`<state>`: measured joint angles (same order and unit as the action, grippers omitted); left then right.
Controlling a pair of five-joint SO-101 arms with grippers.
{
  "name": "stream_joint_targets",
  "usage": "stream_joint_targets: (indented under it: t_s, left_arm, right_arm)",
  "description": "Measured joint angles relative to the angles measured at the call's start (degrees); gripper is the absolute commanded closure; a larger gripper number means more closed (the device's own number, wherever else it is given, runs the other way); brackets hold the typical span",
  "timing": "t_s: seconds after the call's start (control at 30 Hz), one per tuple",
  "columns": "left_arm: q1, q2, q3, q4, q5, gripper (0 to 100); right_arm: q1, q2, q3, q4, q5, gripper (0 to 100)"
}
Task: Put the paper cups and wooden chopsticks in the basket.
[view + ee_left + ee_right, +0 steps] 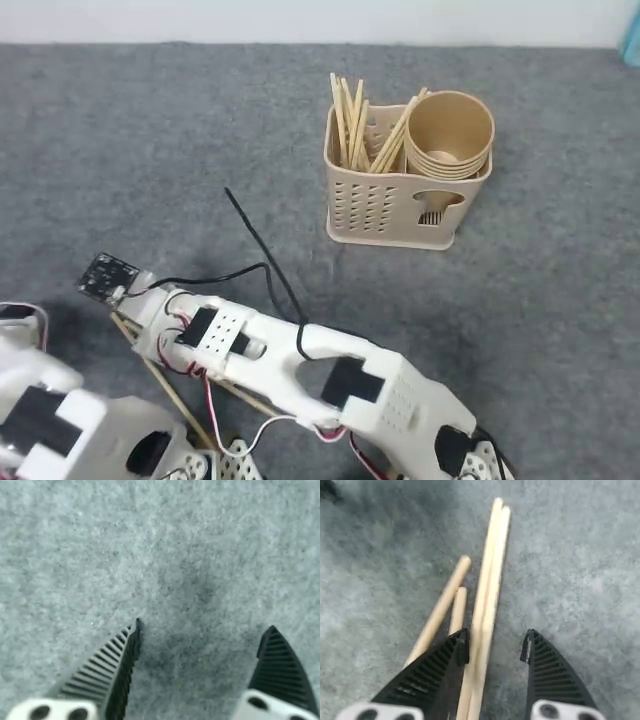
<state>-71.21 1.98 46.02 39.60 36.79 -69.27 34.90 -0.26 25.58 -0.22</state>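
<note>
Left gripper: your left tool is open, its fingers spread apart over bare grey felt, with nothing between them
Right gripper: also open; it sits low over the sticks on the felt and is not clamped on any of them
Loose chopsticks: four lie flat on the felt under your right arm; two lie pressed side by side between the fingers, close against one of them, and two shorter-looking ones lie outside that finger, angled away
Basket: upright at the far side of the table, well apart from both arms
Stored chopsticks: a bundle stands tilted in the basket's left compartment, as the high view shows it, some leaning toward the cups
Paper cups: nested in one stack in the right compartment, mouth up
</note>
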Motion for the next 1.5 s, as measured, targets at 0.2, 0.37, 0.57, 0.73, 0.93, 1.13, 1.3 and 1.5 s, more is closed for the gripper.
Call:
stream_joint_targets:
  t_s: [0.2,0.37,0.57,0.73,0.93,1.13,1.3,1.5]
  left_arm:
    - [0.00,0.00,0.00,0.00,0.00,64]
    - [0.00,0.00,0.00,0.00,0.00,64]
    - [0.00,0.00,0.00,0.00,0.00,64]
    - [0.00,0.00,0.00,0.00,0.00,64]
    - [0.00,0.00,0.00,0.00,0.00,64]
    - [0.00,0.00,0.00,0.00,0.00,64]
    - [0.00,0.00,0.00,0.00,0.00,64]
    - [0.00,0.00,0.00,0.00,0.00,64]
  right_arm:
    - [0.00,0.35,-0.35,0.09,0.00,87.7]
    - [2.20,0.35,-0.35,-0.09,0.26,97.7]
    - [4.40,-2.29,-0.79,7.47,0.18,99.1]
    - [7.03,-9.05,-0.70,17.93,0.35,99.1]
    - [9.49,-17.58,-0.70,31.12,0.35,99.1]
    - [14.15,-20.48,0.70,41.67,0.53,99.1]
    - [18.99,-20.48,10.02,37.63,0.53,93.2]
    - [20.66,-20.48,13.27,34.73,0.53,80.7]
